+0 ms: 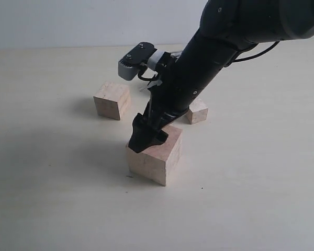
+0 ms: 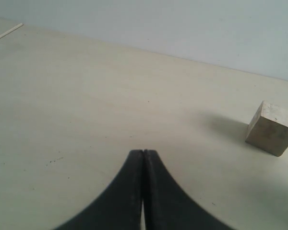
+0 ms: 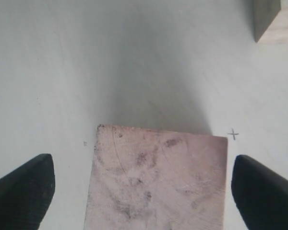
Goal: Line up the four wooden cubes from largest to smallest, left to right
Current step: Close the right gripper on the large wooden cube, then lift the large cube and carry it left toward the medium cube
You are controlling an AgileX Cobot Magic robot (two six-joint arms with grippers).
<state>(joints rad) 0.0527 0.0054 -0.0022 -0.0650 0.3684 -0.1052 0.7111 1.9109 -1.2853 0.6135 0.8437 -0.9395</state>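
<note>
1. No row exists yet, so the task looks to be at its very start. In the exterior view three wooden cubes sit scattered and well apart. The largest cube (image 1: pixel 154 154) is nearest the camera. A mid-sized cube (image 1: pixel 112 100) lies behind it to the left, and a small cube (image 1: pixel 197 111) lies behind it to the right, partly hidden by the arm (image 1: pixel 209 57). The fourth does not show in that view.
2. The right tool (image 3: pixel 144 187) is released. Its black fingers (image 3: pixel 24 187) straddle the largest cube with bare tabletop (image 1: pixel 261 198) showing on both sides, and it holds nothing. A grasp on this cube seems to be the step in hand.
3. The left tool (image 2: pixel 143 154) is clenched on nothing and hangs over bare tabletop. A cube (image 2: pixel 271 128) stands off to one side, but which of the four it is cannot be told.
4. Left to do, by this reading: every cube has to be placed, with the largest at the left end.
5. The cubes are pale beige-pink wood with crisp edges, and the top face of the largest is mottled with darker smudges. The tabletop is pale, smooth and matte, and a small cross mark (image 3: pixel 234 134) sits just beside the largest cube's corner.
</note>
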